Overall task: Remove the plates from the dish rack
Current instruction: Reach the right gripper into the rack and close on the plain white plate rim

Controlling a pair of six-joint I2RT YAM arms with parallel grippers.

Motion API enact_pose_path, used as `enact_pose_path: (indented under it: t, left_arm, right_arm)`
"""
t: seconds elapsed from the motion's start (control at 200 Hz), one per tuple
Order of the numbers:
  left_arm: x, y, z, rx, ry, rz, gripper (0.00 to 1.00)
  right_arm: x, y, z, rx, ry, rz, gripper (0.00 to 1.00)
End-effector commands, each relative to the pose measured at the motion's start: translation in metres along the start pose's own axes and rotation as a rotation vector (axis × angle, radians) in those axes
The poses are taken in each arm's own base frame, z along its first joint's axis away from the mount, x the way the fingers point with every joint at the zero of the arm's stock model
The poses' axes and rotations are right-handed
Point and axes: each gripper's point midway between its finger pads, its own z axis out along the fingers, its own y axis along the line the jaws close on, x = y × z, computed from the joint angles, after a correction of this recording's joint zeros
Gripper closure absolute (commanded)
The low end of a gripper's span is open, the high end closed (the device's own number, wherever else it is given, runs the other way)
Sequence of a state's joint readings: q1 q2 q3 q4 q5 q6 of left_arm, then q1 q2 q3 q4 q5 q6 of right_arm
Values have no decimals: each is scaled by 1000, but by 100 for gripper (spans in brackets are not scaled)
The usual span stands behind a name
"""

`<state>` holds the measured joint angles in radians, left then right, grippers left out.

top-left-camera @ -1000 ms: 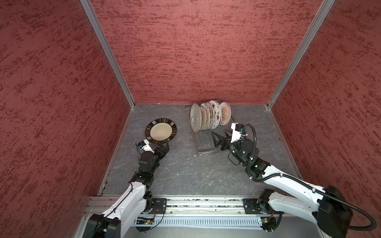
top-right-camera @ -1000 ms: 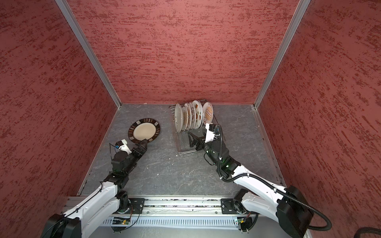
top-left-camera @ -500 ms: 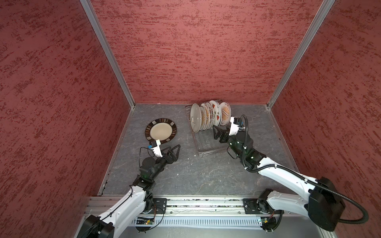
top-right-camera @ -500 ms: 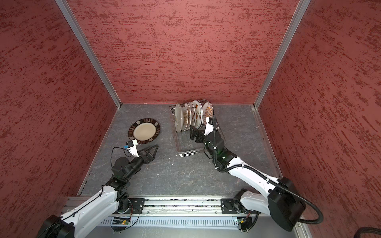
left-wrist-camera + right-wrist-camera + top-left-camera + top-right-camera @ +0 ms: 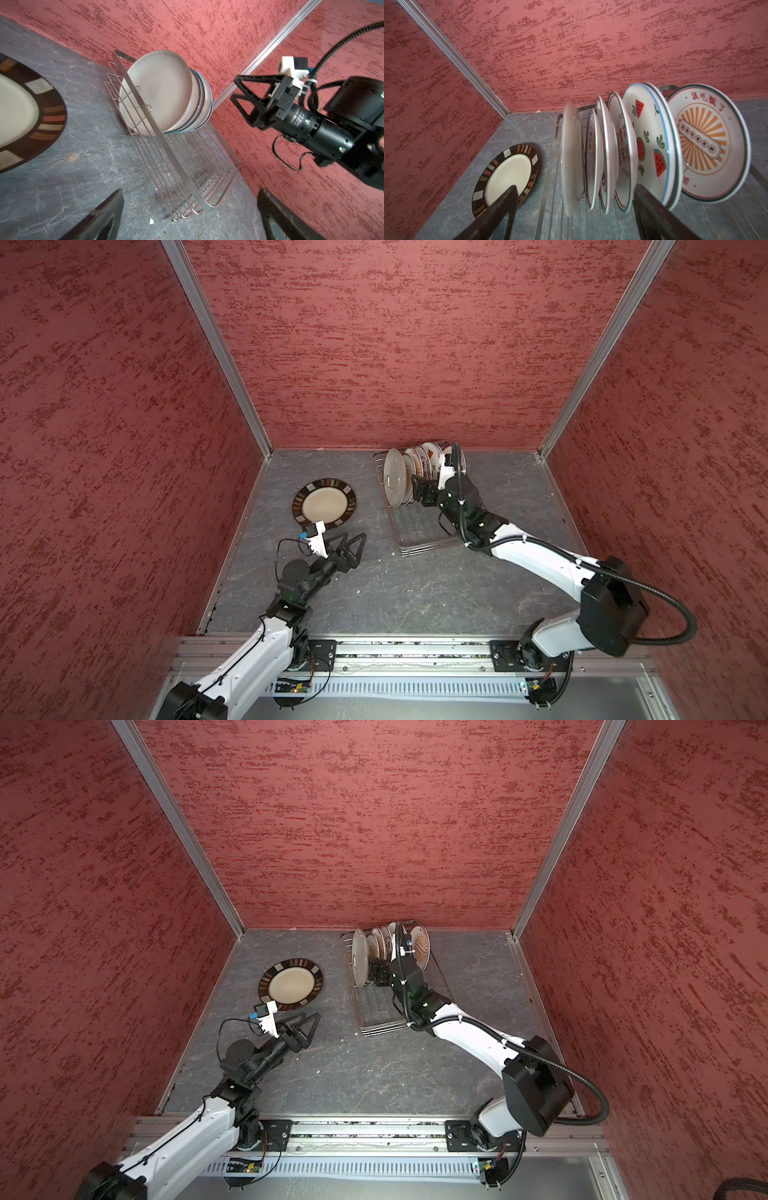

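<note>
Dark-rimmed, the striped plate (image 5: 324, 506) lies flat on the grey table (image 5: 374, 593) at the left, outside the rack. Just nearer, the left gripper (image 5: 356, 540) hovers with its jaws spread wide and empty. To the right sits the dish rack (image 5: 420, 533), with the other plates (image 5: 394, 483) standing on edge at its far end. The right gripper (image 5: 416, 488) reaches among them, jaws parted, several rims between them.

a wire dish rack (image 5: 381, 1011) sits on the grey tabletop (image 5: 374, 1077), with plates (image 5: 360, 957) standing on edge at its far end. the right gripper (image 5: 372, 966) reaches in among them. a dark-rimmed striped plate (image 5: 291, 984) lies flat left of the rack, the left gripper (image 5: 312, 1026) just beside its near edge, jaws apart.
</note>
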<state>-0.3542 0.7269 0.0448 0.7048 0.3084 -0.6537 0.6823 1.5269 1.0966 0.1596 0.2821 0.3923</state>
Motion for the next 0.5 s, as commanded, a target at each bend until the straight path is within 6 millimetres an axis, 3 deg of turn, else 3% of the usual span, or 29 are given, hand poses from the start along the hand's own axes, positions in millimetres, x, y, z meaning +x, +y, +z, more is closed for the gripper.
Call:
enact_pose_path:
  t: [0.0,0.085,0.316,0.491]
  left_arm:
    - [2,-18,-1,107,14,33,1]
    - [3,-11,3,70,26,25,0]
    - [6,-4,6,31,43,-4,1]
    - [4,-2,3,8,40,-4,0]
  right_arm:
    - [7,3,11,35,51,-59,19]
    - [10,5,23,49,81,-75,32]
    - [19,15,48,74,117,-122,42]
    - [25,5,64,203,130,-171,55]
